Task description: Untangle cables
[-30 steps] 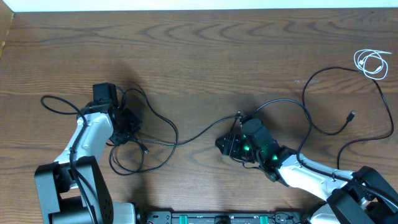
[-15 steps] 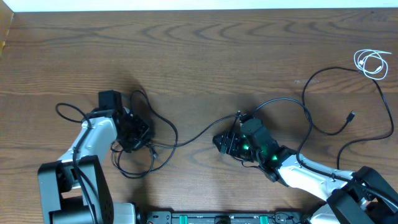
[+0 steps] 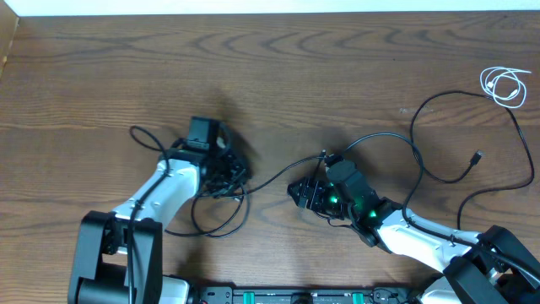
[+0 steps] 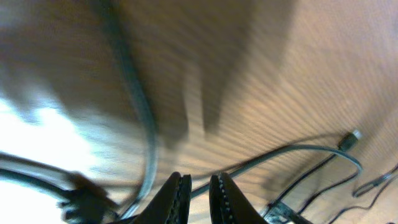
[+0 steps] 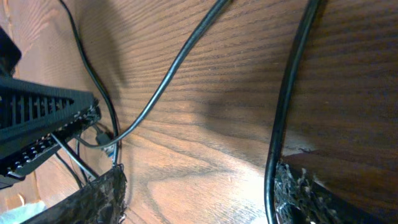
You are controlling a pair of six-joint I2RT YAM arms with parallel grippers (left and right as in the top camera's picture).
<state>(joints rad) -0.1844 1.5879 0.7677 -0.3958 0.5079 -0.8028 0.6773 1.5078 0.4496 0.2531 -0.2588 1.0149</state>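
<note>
Left wrist view puts you right at the fingertips: your left gripper (image 4: 198, 190) has its jaws pinched almost together, with only a sliver between them. The black cable (image 4: 292, 151) runs in from the right straight into that pinch, so it reads as clamped on the cable. Farther along that strand a small plug (image 4: 349, 139) lies on the wood, and another, blurred strand curves down on the left side of the fingers. On the right wrist view, your right gripper (image 5: 199, 190) stands wide and holds nothing. One strand of black cable (image 5: 180, 59) crosses the wood between its fingers (image 5: 102, 196), and a second runs down close beside the right-hand finger; you cannot tell whether it touches. Overhead, working outward from the arm bases, a loose loop of the cable lies on the table (image 3: 253, 76) on the near side of the left gripper (image 3: 229, 169), with a tight clump of loops at its tip. From there a single strand (image 3: 278, 173) stretches rightward to the right gripper (image 3: 302, 192), near the table's middle. Right of that gripper the cable wanders in wide curves, with a free plug end (image 3: 478, 156) lying on the wood. Farthest off, at the far right edge, the white cable (image 3: 504, 86) lies in a small coil, well apart from both grippers.
</note>
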